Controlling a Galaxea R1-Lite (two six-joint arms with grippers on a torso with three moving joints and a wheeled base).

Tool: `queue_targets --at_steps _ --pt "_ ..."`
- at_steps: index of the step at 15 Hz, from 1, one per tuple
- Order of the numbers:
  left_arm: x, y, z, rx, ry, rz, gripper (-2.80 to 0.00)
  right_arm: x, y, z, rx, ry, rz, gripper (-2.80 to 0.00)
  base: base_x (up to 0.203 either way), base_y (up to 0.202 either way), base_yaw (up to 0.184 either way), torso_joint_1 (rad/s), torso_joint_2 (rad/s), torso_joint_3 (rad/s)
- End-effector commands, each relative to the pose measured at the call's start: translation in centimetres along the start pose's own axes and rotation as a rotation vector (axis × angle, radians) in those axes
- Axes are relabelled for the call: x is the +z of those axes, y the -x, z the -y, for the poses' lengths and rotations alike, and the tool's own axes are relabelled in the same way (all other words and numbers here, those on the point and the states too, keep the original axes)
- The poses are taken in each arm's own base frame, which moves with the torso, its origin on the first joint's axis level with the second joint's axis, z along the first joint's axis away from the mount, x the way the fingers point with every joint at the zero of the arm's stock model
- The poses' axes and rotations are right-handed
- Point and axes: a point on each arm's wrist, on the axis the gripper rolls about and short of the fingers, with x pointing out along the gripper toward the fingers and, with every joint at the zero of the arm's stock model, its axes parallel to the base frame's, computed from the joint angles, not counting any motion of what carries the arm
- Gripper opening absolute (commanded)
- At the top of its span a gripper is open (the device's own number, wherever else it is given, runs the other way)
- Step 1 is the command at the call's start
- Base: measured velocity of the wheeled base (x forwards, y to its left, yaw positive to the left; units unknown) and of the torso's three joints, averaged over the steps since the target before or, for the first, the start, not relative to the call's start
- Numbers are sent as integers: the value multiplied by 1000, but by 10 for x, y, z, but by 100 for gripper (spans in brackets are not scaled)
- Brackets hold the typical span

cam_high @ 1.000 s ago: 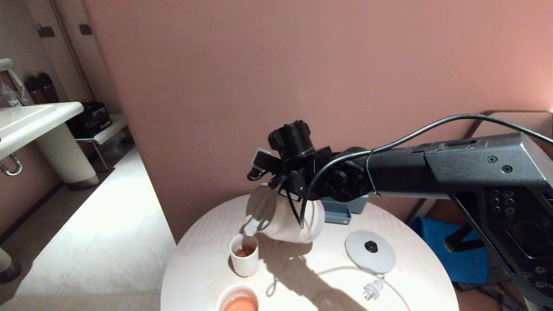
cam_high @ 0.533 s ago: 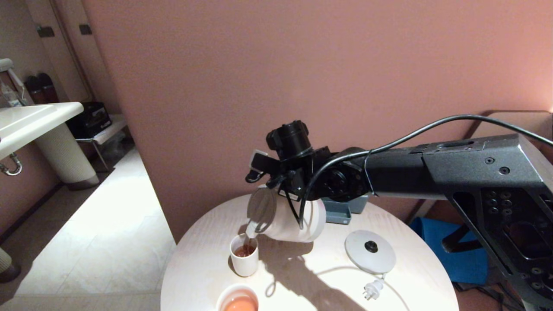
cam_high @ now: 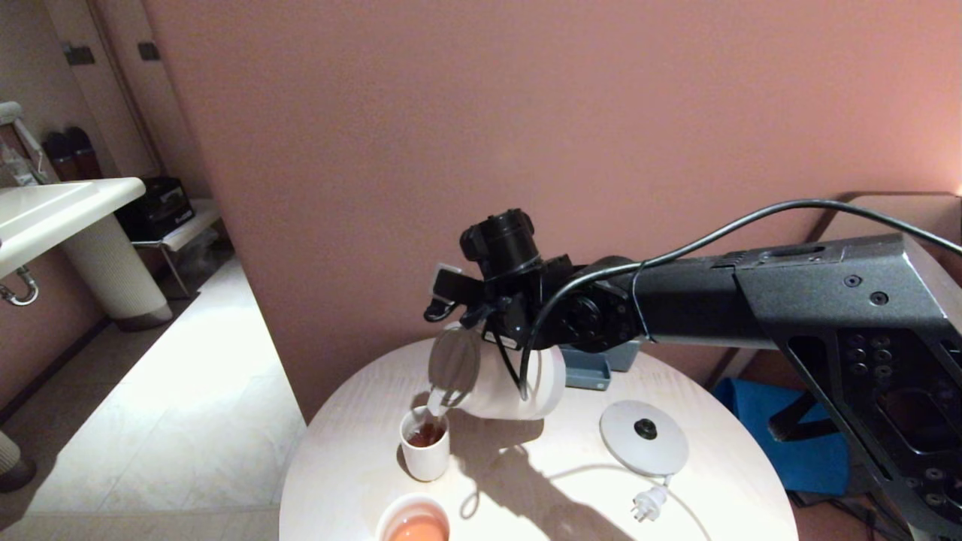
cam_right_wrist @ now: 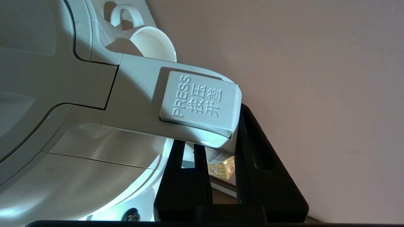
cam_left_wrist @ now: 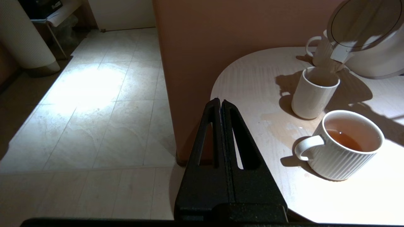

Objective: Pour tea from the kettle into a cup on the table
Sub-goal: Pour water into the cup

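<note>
While the right gripper (cam_right_wrist: 217, 151) clamps the kettle (cam_high: 503, 379) by its handle, tipped spout-down, tea (cam_high: 427, 433) streams into the cup (cam_high: 425, 451) on the table (cam_high: 549, 481); left gripper (cam_left_wrist: 221, 105) pinched together, off-table.

One kettle (cam_high: 511, 383), three cups (cam_left_wrist: 313, 93), one kettle base (cam_high: 643, 438).

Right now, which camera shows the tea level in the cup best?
The head view: it looks down into the cup, so the dark tea shows inside. The left wrist view sees the cup side-on, with the stream entering but its surface mostly hidden. The right wrist view shows the kettle and another cup, not this cup.
</note>
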Motion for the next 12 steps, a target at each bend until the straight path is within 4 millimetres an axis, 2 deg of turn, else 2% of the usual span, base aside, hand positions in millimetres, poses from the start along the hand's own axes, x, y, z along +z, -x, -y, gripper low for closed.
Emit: queue_targets --at_steps 1,12 --pt "0 0 0 0 1 0 -280 1 0 0 -2 10 -1 -280 0 0 0 0 0 0" --pt "0 0 0 0 1 0 -280 7 2 0 -16 37 13 -280 0 0 0 0 0 0"
